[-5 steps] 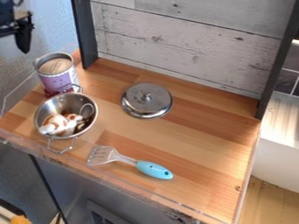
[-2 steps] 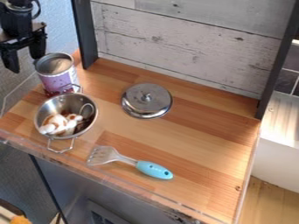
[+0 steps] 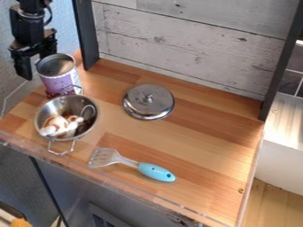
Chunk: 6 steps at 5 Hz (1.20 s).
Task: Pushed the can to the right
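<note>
- Claw (image 3: 37,64): set at the upper left, on the can's left side, pointing down. Its two fingers stand wide apart with nothing evidently gripped. The placing suits a push rightward; contact with the can cannot be confirmed.
- Can (image 3: 59,82): upright at the table's (image 3: 195,142) back left corner, open top facing up. Standing on its base, it presumably can slide without being lifted. Its free side is the right, towards the lid.
- Pot (image 3: 95,126): upright, just in front of the can, its rear handle overlapping the can's lower front in view. Upright seating keeps the brown and white contents (image 3: 56,126) in. Its nearness likely calls for a push kept towards the back, lest the handle catch.
- Lid (image 3: 148,103): flat, knob up, right of the can and well apart from it; probably a stop for a long push.
- Spatula (image 3: 155,172): lying flat near the front edge, blue handle to the right, outside the likely path.
- Count: one claw with two fingers, one can, one pot with two wire handles, one lid with one knob, one spatula. Number of pieces in the pot: cannot be told.
</note>
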Each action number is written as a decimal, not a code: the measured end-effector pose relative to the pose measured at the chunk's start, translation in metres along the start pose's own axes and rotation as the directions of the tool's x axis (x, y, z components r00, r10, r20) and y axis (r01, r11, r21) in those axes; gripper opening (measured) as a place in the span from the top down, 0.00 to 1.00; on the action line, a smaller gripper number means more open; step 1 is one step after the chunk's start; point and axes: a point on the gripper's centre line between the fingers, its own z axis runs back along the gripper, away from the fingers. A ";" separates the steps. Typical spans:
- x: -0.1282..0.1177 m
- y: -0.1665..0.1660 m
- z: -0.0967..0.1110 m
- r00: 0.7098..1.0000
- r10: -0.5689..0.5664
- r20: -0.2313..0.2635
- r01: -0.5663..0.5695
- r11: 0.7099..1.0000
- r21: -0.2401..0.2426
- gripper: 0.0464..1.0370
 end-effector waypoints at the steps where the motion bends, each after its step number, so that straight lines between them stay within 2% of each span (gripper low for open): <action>1: -0.011 -0.006 -0.004 1.000 0.011 -0.015 -0.011 1.000 0.003 0.04; 4: -0.047 -0.021 -0.002 0.998 0.033 -0.047 -0.034 0.999 -0.019 0.04; 6: -0.071 -0.026 0.003 0.995 0.042 -0.085 -0.046 0.998 -0.046 0.04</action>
